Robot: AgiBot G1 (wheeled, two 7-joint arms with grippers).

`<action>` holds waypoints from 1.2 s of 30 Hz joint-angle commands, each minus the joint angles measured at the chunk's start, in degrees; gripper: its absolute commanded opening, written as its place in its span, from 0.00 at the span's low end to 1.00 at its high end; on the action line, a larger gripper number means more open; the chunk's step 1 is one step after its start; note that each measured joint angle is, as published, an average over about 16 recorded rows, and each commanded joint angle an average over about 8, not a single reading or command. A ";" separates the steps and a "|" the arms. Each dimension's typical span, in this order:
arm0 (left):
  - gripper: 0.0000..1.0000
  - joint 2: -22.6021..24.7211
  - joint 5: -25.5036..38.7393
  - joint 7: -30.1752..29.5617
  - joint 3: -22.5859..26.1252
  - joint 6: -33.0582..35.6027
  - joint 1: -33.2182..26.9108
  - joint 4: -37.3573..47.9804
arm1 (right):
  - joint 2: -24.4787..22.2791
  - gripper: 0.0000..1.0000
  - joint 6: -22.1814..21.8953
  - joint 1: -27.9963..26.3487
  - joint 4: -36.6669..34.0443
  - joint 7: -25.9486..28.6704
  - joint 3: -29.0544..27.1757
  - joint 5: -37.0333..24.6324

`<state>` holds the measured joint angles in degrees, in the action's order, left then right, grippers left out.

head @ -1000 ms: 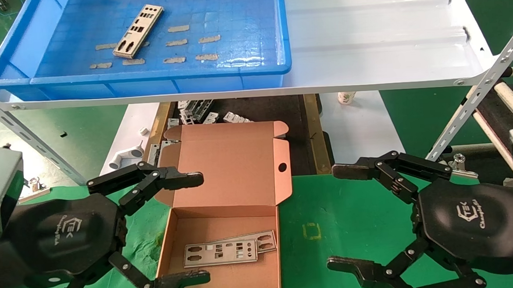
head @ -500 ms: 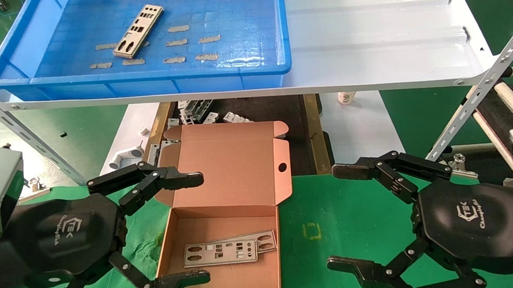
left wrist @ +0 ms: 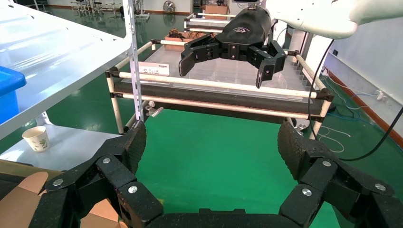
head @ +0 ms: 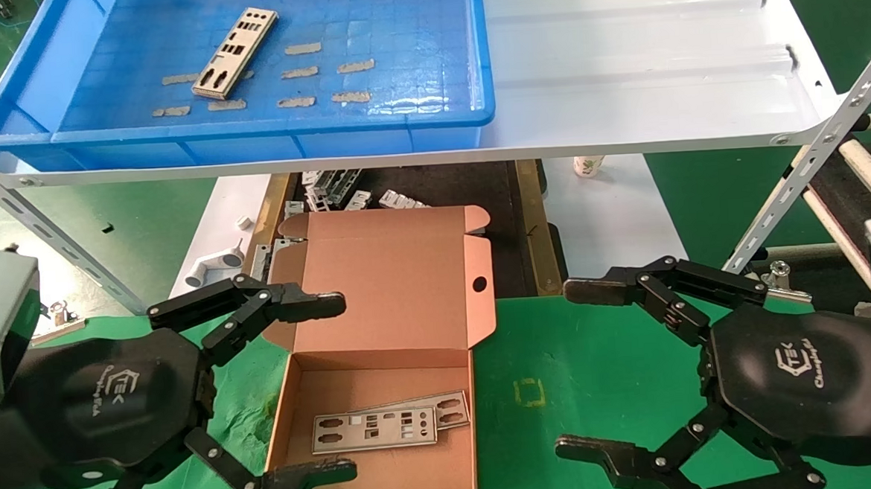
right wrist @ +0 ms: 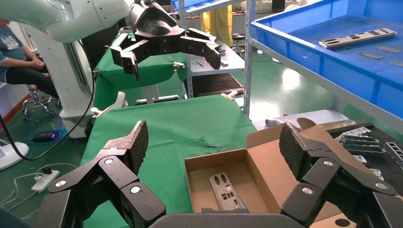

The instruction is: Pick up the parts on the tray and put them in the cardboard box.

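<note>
One silver punched plate (head: 235, 52) lies in the blue tray (head: 266, 141) on the white shelf, also visible in the right wrist view (right wrist: 357, 38). The open cardboard box (head: 379, 299) sits on the green table with two plates (head: 385, 426) inside, also visible in the right wrist view (right wrist: 225, 190). My left gripper (head: 339, 387) is open and empty at the box's left side. My right gripper (head: 580, 371) is open and empty to the right of the box.
The white shelf (head: 643, 84) overhangs the table's far side. Below it lie small bent brackets (head: 343, 193), a white pipe fitting (head: 213, 267) and a paper cup (head: 588, 166). A rack of rails (head: 849, 178) stands at the right.
</note>
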<state>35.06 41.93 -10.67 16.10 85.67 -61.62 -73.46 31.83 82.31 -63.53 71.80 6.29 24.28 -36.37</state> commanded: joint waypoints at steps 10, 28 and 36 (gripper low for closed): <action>1.00 0.00 0.00 0.00 0.00 0.00 0.00 0.00 | 0.00 1.00 0.00 0.00 0.00 0.00 0.00 0.00; 1.00 0.00 0.00 0.00 0.00 0.00 0.00 0.00 | 0.00 1.00 0.00 0.00 0.00 0.00 0.00 0.00; 1.00 0.00 0.00 0.00 0.00 0.00 0.00 0.00 | 0.00 1.00 0.00 0.00 0.00 0.00 0.00 0.00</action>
<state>35.06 41.93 -10.67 16.10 85.67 -61.62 -73.46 31.83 82.31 -63.53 71.80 6.29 24.28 -36.37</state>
